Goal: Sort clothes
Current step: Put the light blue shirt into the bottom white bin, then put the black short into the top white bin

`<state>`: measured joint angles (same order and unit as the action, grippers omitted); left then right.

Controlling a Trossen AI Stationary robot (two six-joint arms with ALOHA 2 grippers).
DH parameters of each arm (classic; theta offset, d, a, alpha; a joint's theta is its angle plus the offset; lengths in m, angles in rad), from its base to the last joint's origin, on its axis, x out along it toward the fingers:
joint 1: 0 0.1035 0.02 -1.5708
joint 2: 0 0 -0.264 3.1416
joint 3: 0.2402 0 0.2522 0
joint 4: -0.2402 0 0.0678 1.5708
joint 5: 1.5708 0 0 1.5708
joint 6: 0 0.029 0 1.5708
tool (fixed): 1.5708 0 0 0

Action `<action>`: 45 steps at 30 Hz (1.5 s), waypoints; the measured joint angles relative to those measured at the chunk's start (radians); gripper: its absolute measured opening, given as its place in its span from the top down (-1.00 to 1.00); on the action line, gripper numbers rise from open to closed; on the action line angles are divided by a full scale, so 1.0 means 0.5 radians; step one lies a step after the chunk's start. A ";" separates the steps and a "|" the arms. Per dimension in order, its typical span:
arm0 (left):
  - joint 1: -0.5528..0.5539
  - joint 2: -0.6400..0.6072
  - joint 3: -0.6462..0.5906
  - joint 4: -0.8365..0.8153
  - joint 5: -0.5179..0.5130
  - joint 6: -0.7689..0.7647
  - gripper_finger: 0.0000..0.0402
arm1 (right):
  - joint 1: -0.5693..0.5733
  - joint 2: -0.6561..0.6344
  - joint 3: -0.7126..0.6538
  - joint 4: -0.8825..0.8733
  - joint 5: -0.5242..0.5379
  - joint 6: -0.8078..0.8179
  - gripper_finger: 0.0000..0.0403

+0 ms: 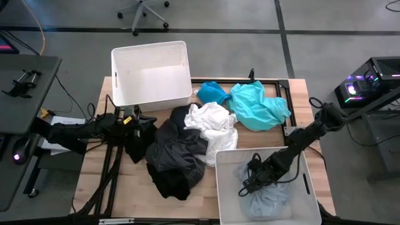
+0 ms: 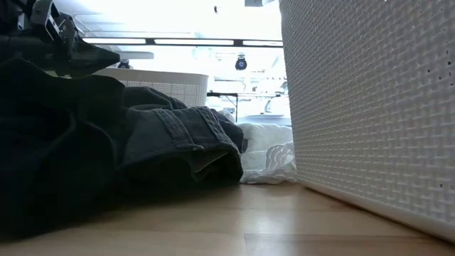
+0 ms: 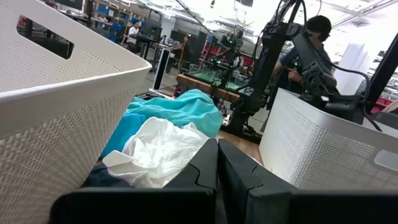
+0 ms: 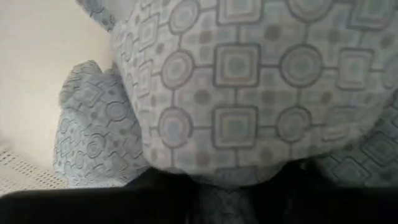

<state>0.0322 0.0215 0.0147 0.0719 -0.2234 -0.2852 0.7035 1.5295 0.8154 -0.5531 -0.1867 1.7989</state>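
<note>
My left gripper point(image 1: 139, 120) is at the table's left, shut and empty above a black garment point(image 1: 135, 147) beside the clothes pile. The pile holds a dark grey garment point(image 1: 178, 153), a white one point(image 1: 212, 122), a turquoise one point(image 1: 259, 105) and a bright blue one point(image 1: 211, 92), all lying on the table. My right gripper point(image 1: 249, 182) is down inside the near right white bin point(image 1: 225, 187), opening on a pale grey-blue patterned garment point(image 4: 249, 81) that lies on the bin's floor point(image 1: 269, 199). My left gripper holds nothing. The black cloth lies slack below the fingers, and its lower part rests on the table point(image 2: 43, 185). My right gripper comes from above, slanting down into the bin. Patterned cloth point(image 4: 221, 186) sits between its dark fingers and bulges up over them, hiding the fingertips. The garment rests on the bin's floor.
A second white bin point(image 1: 152, 74) stands at the table's far left, close to my left gripper. A black frame point(image 1: 284, 87) runs along the table's far and right edges. Bare wood point(image 1: 100, 181) lies at the near left. A person point(image 3: 314, 37) stands beyond the table.
</note>
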 joint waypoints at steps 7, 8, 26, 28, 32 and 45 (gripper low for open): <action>0.000 -0.001 0.000 0.000 0.000 -0.001 1.00 | -0.054 -0.003 0.176 -0.071 -0.162 -0.101 -0.07; 0.000 0.000 0.000 0.000 0.000 -0.002 1.00 | -0.060 -0.010 0.241 -0.142 -0.176 -0.109 -0.10; 0.000 -0.001 0.000 -0.001 0.056 -0.422 1.00 | -0.540 -0.479 1.261 -1.201 0.065 -0.894 -0.14; 0.000 0.000 0.000 0.006 0.113 -0.545 1.00 | -0.647 -0.510 1.296 -1.237 0.205 -0.908 -0.14; -0.001 0.000 0.000 0.036 0.161 -0.797 1.00 | -0.901 -0.522 1.320 -1.268 0.214 -0.895 -0.14; -0.082 0.437 0.540 -0.370 0.233 -0.631 1.00 | -1.504 -0.510 1.322 -1.035 -0.099 -1.869 -0.14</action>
<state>-0.0087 0.2401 0.2848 -0.1133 -0.1067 -0.6008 -0.0484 1.2743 1.4765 -1.0705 -0.2364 0.8646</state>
